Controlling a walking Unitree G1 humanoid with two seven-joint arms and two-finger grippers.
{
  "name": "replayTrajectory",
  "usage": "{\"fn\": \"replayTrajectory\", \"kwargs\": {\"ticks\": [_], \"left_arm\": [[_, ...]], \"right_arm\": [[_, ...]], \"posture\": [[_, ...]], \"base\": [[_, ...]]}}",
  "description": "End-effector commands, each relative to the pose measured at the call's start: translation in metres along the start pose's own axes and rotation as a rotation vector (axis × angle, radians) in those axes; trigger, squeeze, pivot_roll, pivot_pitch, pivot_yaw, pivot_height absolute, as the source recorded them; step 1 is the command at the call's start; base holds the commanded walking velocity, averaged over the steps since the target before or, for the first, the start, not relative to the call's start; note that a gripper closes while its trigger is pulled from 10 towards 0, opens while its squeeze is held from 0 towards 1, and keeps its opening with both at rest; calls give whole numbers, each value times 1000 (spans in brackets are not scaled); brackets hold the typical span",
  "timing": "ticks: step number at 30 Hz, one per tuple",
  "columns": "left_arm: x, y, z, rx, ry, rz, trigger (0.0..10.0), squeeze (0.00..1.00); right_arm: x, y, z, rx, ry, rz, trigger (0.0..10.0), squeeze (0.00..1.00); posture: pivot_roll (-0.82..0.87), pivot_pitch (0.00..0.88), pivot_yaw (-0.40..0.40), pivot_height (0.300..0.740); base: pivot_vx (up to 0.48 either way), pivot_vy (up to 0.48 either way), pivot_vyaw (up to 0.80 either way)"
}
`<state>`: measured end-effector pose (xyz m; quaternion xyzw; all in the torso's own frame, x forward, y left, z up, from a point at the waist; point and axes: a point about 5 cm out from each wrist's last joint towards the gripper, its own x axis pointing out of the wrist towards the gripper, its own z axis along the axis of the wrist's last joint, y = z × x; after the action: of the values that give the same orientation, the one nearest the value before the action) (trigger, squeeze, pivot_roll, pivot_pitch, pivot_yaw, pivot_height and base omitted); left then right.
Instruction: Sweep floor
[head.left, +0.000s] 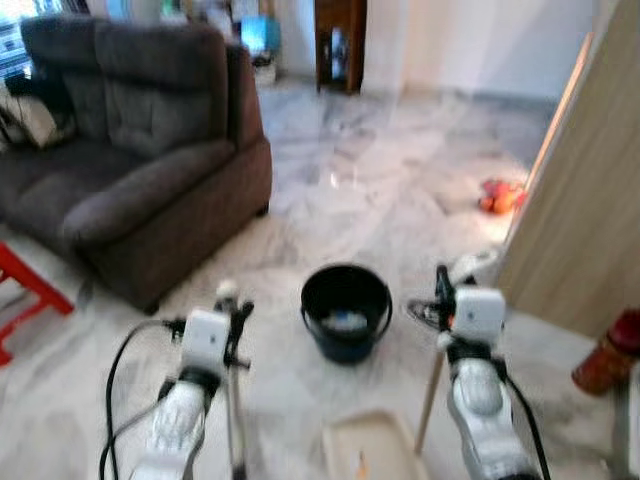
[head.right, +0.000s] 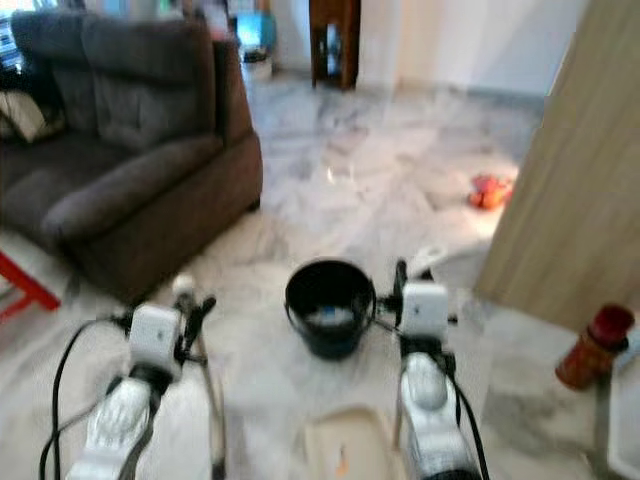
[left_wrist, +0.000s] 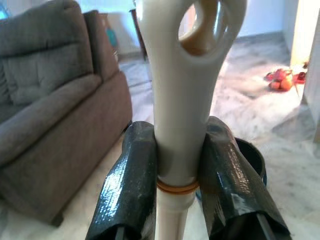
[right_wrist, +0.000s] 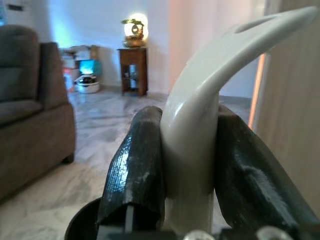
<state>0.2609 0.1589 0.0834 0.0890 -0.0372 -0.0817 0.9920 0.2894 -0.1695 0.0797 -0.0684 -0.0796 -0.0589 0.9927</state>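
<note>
- Left wrist view has the left end effector (left_wrist: 176, 170) pinching the cream broom handle (left_wrist: 182, 90) tight between both black fingers, just under its hanging loop.
- Good sweeping now means keeping that pole steady while strokes draw dust toward the dustpan (head.left: 368, 445), lying on the floor between the arms.
- Dead ahead sits a black bucket (head.left: 346, 310), close enough to knock.
- Right end effector (right_wrist: 187, 165) is clamped on the curved white dustpan handle (right_wrist: 210, 100).
- Sofa (head.left: 130, 150) crowds the left; a wooden panel (head.left: 590, 190) and, blurrily, perhaps a red bottle (head.left: 608, 355) hem in the right.
</note>
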Motion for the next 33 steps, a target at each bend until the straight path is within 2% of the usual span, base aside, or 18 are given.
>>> {"fn": "replayTrajectory", "kwargs": {"ticks": [1, 9, 14, 23, 33], "left_arm": [[2, 2, 3, 6, -14, -3, 10000, 0], [6, 2, 4, 5, -17, -12, 10000, 0], [10, -4, -6, -2, 35, -43, 10000, 0], [18, 3, 0, 28, -3, -21, 10000, 0], [22, -4, -2, 30, -3, -35, 10000, 0]], "right_arm": [[7, 5, 8, 2, -27, 9, 10000, 0], [8, 5, 5, 16, -9, 3, 10000, 0], [7, 4, 1, 15, 11, -5, 10000, 0], [10, 4, 1, 23, 12, -24, 10000, 0], [10, 1, -1, 14, 18, -22, 10000, 0]], "posture": [[126, 29, 42, 740], [124, 18, 43, 740], [128, 6, 44, 740], [104, 0, 50, 740], [102, 0, 45, 740]], "base": [[0, 0, 0], [0, 0, -763], [0, 0, -800], [0, 0, -800], [0, 0, -800]]}}
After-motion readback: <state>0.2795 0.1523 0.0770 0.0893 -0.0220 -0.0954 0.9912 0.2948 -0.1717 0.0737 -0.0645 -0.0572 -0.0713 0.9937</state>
